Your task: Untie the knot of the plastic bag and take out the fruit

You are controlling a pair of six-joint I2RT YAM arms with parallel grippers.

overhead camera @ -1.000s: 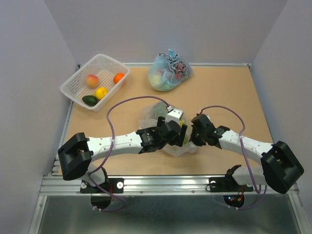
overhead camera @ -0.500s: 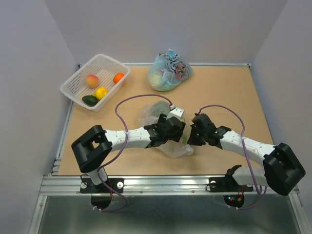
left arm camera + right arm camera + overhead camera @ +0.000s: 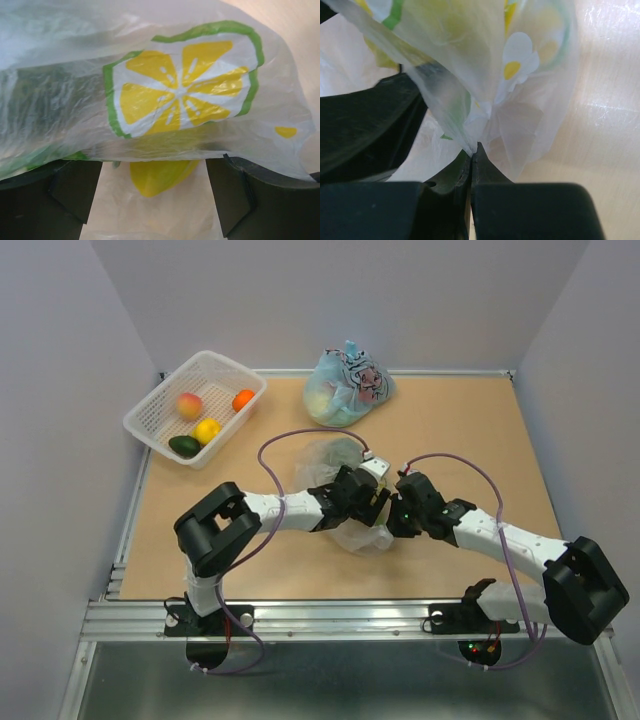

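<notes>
The see-through plastic bag (image 3: pixel 335 475) lies mid-table, with a lemon-slice print in the left wrist view (image 3: pixel 180 95). My left gripper (image 3: pixel 370 502) is open at the bag's near-right side. Its fingers (image 3: pixel 75 190) stand wide apart under the plastic, with a yellow lemon (image 3: pixel 160 175) showing between them, inside the bag. A dark green shape (image 3: pixel 45 100) shows through the plastic at the left. My right gripper (image 3: pixel 396 516) is shut on a pinched fold of the bag (image 3: pixel 470 100); its tips (image 3: pixel 473 152) meet on the plastic.
A white basket (image 3: pixel 225 368) at the far left holds a peach (image 3: pixel 189 405), an orange (image 3: pixel 243 399), a lemon (image 3: pixel 207 430) and a dark green fruit (image 3: pixel 183 446). A light-blue cartoon-print bag (image 3: pixel 347 380) sits at the table's back edge.
My left arm has swung right and reached further out, so its gripper has moved away from the near edge along the bag. The bag has shifted slightly away. My right gripper has barely moved.
</notes>
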